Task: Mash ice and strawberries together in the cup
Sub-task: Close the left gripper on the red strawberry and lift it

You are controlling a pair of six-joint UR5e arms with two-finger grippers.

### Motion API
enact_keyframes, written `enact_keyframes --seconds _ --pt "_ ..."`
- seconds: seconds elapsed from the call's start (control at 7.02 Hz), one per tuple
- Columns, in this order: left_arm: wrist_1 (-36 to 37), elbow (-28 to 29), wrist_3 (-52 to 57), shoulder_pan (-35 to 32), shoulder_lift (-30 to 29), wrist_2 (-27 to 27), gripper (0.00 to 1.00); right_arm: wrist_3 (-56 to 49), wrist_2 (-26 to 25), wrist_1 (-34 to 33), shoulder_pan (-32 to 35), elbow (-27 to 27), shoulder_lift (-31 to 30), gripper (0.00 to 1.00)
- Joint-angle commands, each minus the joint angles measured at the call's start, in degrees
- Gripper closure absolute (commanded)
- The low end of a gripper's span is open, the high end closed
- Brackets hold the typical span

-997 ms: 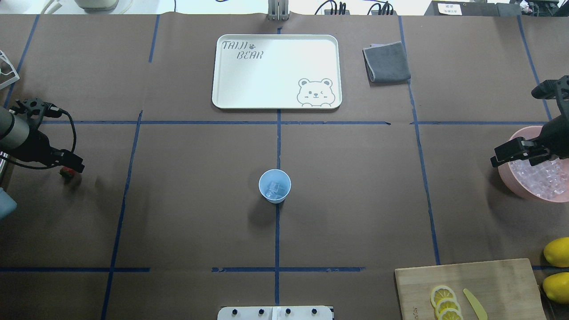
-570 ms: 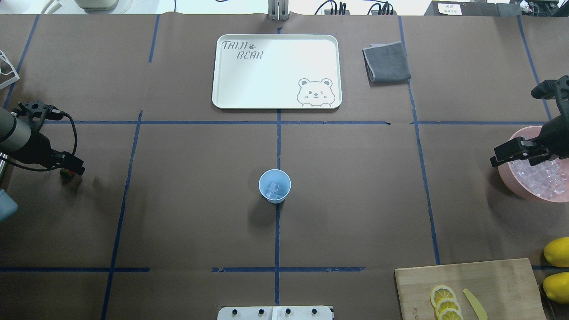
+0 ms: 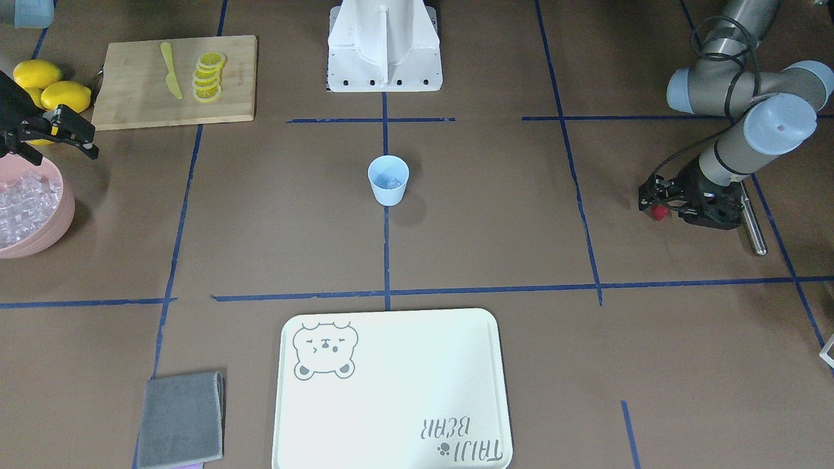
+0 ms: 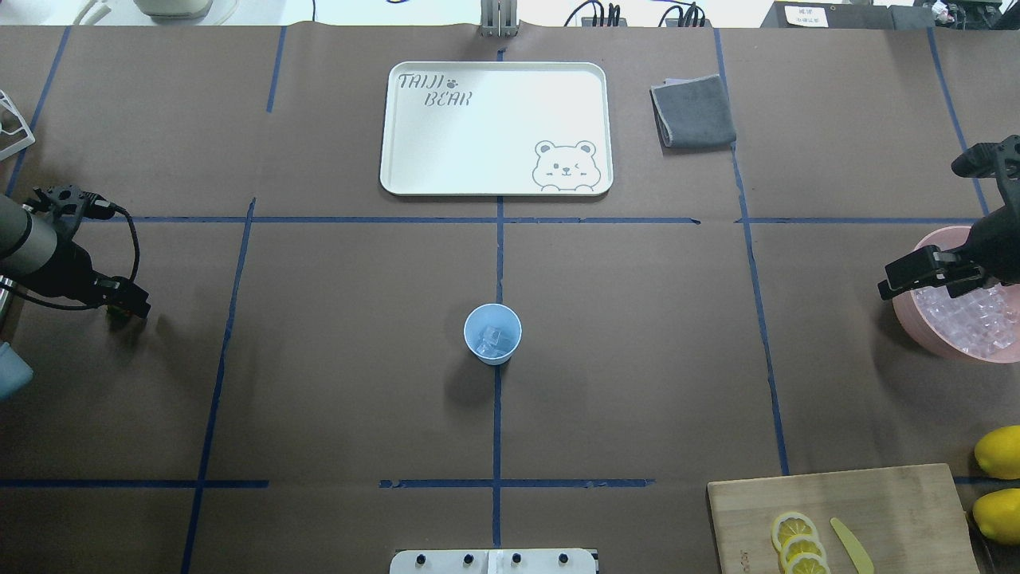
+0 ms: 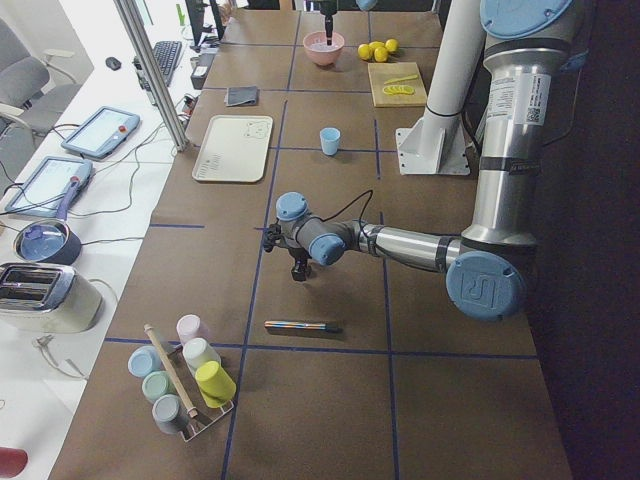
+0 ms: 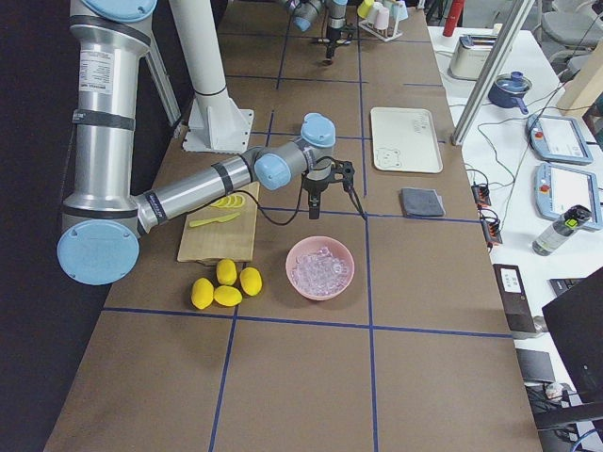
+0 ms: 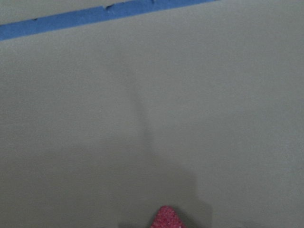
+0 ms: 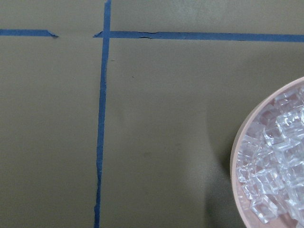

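Note:
The light-blue cup [image 4: 492,333] [image 3: 388,180] stands at the table's middle with a few pieces of ice [image 4: 494,341] inside. More ice [image 4: 963,317] [image 8: 273,166] fills the pink bowl [image 4: 906,317] at the right edge. The red strawberry [image 3: 660,212] [image 7: 167,219] lies on the table at the far left. My left gripper [image 3: 659,203] [image 4: 127,304] is down over it, open, with fingers on either side, and hides it in the overhead view. My right gripper [image 4: 916,281] [image 3: 65,153] hangs open and holds nothing, above the bowl's inner rim.
A white bear tray [image 4: 494,127] and a grey cloth [image 4: 692,112] lie at the back. A cutting board [image 4: 876,494] with lemon slices [image 4: 799,546] and a yellow knife, plus whole lemons [image 4: 1000,450], sit front right. A metal rod [image 3: 752,228] lies behind the left gripper.
My left gripper has sunk onto the strawberry, which showed beside its fingers before and is now covered in the overhead view. The right gripper has barely moved.

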Motion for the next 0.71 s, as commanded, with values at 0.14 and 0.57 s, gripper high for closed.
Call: enact_keyframes --seconds 0.14,0.57 --pt "0.07 -0.76 0.00 0.01 0.01 -0.33 1.00 0.19 0.73 0.00 0.00 0.06 -0.03 0.01" --pt "0.77 -4.62 -15.49 2.71 -7.42 -0.85 1.00 0.19 0.73 0.00 0.00 0.06 0.06 0.01"
